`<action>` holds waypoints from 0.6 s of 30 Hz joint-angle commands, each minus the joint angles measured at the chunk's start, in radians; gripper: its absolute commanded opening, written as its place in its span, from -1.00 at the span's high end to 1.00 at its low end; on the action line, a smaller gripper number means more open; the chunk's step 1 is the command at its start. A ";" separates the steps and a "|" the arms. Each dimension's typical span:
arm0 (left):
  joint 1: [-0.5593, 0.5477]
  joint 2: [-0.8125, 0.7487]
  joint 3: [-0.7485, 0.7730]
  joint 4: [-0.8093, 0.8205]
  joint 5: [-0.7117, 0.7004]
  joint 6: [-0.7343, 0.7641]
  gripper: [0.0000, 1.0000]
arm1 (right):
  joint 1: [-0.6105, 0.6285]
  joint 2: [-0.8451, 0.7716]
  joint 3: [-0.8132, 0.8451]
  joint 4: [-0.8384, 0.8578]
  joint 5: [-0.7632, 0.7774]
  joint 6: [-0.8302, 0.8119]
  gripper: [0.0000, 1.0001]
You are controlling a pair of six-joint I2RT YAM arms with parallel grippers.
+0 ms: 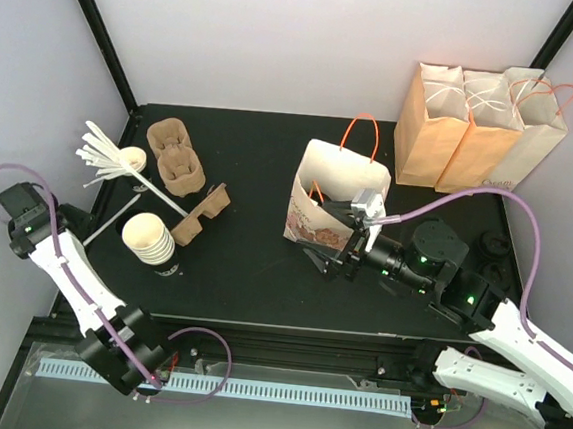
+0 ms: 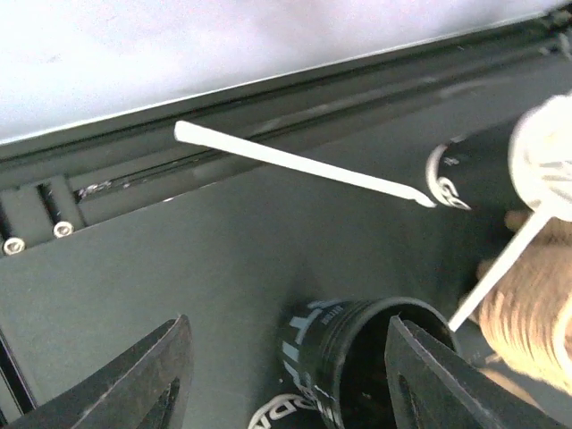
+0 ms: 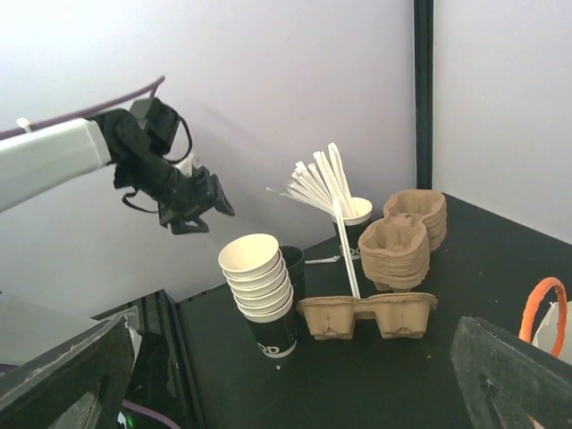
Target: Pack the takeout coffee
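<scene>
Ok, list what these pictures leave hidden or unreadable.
- White bag, inside, top view: its own wall and the right gripper cover it, so no lidded coffee cup can be found.
- Black cup, print, left wrist view: cut off by the bottom edge.
- Loose black lids, top view: too small and dark to count.
- Same bag, right wrist view: little but its orange handle shows at the right edge.
</scene>
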 commanded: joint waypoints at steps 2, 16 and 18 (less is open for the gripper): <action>0.112 0.029 -0.121 0.148 0.083 -0.263 -0.25 | -0.001 -0.025 -0.007 0.004 -0.016 -0.018 -1.00; 0.132 0.111 -0.436 0.700 0.029 -0.637 -0.36 | -0.001 -0.002 0.018 -0.005 -0.015 -0.022 -1.00; 0.123 0.140 -0.443 0.768 0.030 -0.649 -0.33 | -0.001 0.004 0.018 -0.003 -0.018 -0.018 -1.00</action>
